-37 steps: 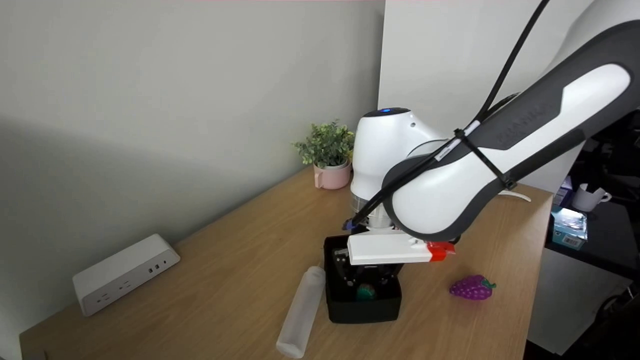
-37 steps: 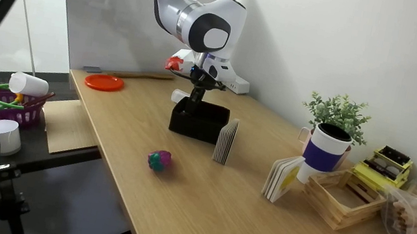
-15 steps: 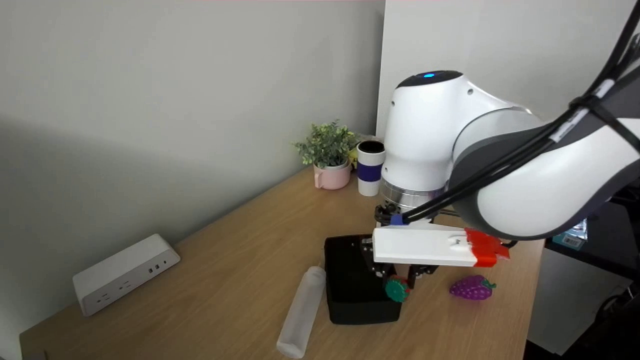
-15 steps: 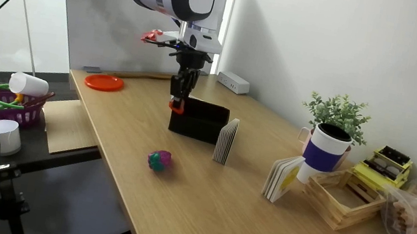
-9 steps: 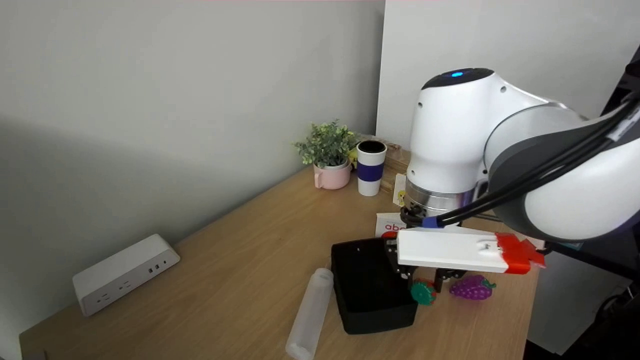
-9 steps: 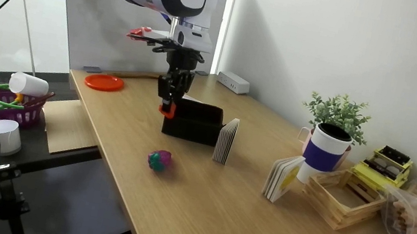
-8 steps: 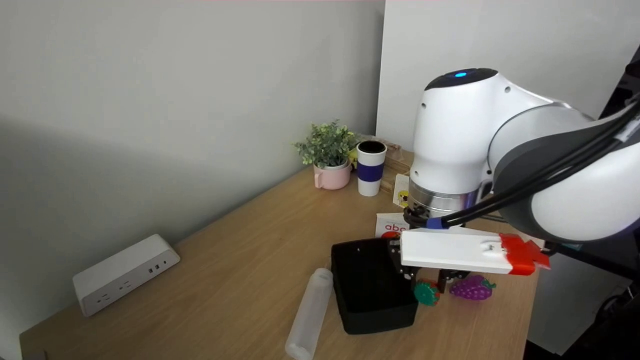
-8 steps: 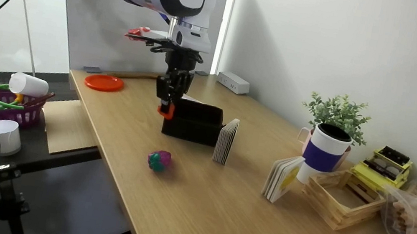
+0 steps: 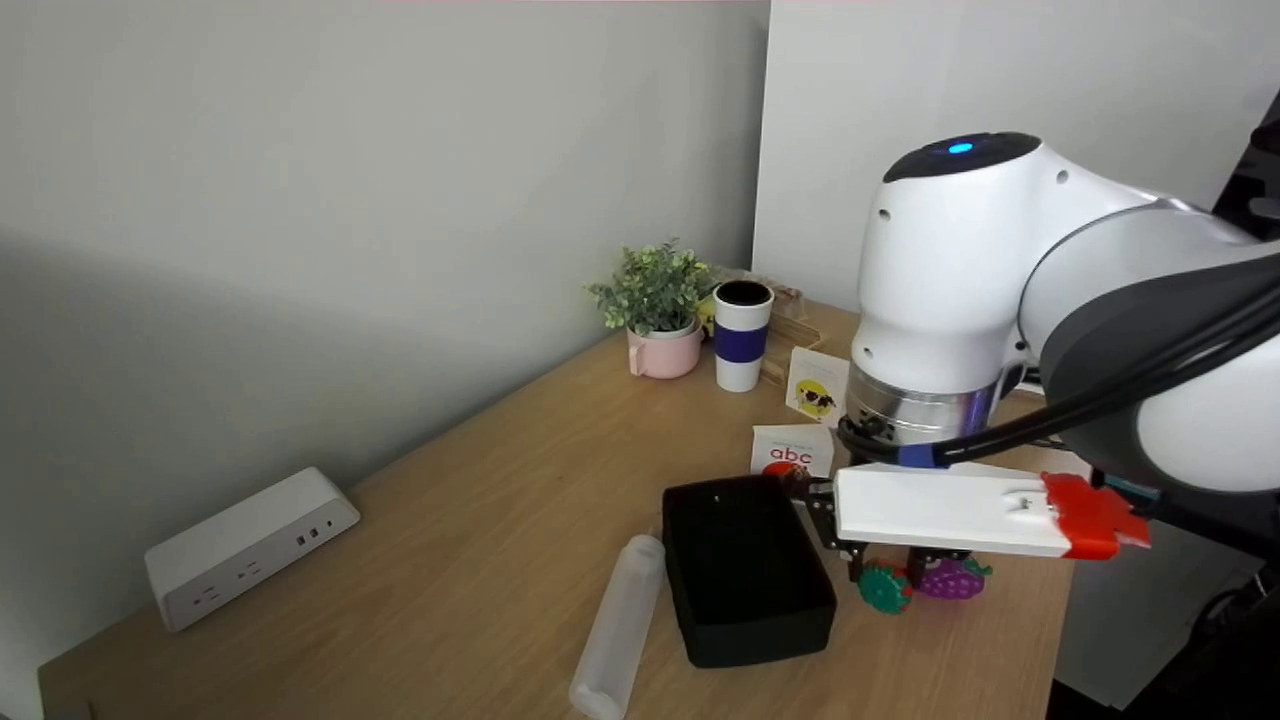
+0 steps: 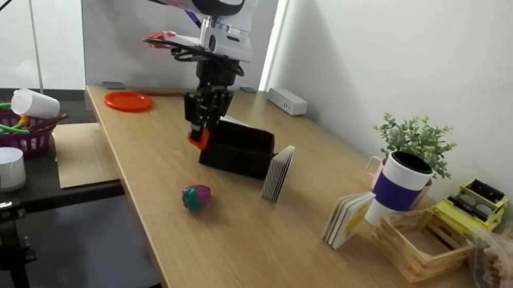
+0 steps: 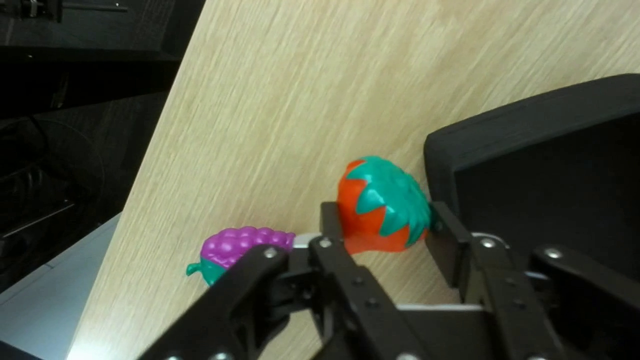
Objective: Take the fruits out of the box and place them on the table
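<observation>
My gripper is shut on a red-orange toy fruit with a green leafy cap. The same fruit hangs just outside the black box, between it and the purple grape bunch. How high above the table it hangs is hard to tell. The purple grape bunch lies on the table near its edge, partly behind one of my fingers in the wrist view. In an exterior view the grape bunch lies nearer the camera than the box. The box's dark inside faces up.
A translucent bottle lies against the box's side. White printed cards stand close behind the box, with more cards further off. A tumbler, a potted plant, a socket strip and a red plate stand around.
My gripper has come up out of the box with the green-capped fruit and moved sideways toward the grape bunch. The box and bottle have shifted and turned slightly; the grape bunch stayed put.
</observation>
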`<state>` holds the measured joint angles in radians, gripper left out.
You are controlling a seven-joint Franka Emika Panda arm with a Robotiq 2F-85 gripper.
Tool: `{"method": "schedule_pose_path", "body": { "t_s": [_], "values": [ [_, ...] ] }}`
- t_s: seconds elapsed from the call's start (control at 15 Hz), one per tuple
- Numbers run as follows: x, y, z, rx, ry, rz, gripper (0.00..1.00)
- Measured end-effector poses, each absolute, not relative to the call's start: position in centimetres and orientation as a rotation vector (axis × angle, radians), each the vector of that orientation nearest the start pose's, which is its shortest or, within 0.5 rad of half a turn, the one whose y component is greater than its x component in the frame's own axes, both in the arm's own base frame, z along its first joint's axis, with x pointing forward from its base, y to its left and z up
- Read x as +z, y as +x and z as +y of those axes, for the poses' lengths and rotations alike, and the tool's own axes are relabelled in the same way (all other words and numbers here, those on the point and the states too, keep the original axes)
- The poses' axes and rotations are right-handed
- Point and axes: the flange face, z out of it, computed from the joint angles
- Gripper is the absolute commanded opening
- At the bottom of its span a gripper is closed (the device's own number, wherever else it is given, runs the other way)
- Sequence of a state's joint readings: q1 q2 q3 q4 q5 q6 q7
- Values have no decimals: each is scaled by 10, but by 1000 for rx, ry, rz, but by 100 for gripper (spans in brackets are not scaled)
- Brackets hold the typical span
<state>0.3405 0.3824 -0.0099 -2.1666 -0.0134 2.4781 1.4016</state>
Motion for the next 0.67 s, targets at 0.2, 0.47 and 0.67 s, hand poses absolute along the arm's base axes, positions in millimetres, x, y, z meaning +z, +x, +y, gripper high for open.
{"method": "schedule_pose_path", "body": {
  "t_s": [0.2,0.47,0.67],
  "values": [
    [201,520,175,112,-2746,1640,21],
    [178,514,157,213,-2723,1645,21],
    [158,514,143,266,-2723,1626,21]
  ]
}}
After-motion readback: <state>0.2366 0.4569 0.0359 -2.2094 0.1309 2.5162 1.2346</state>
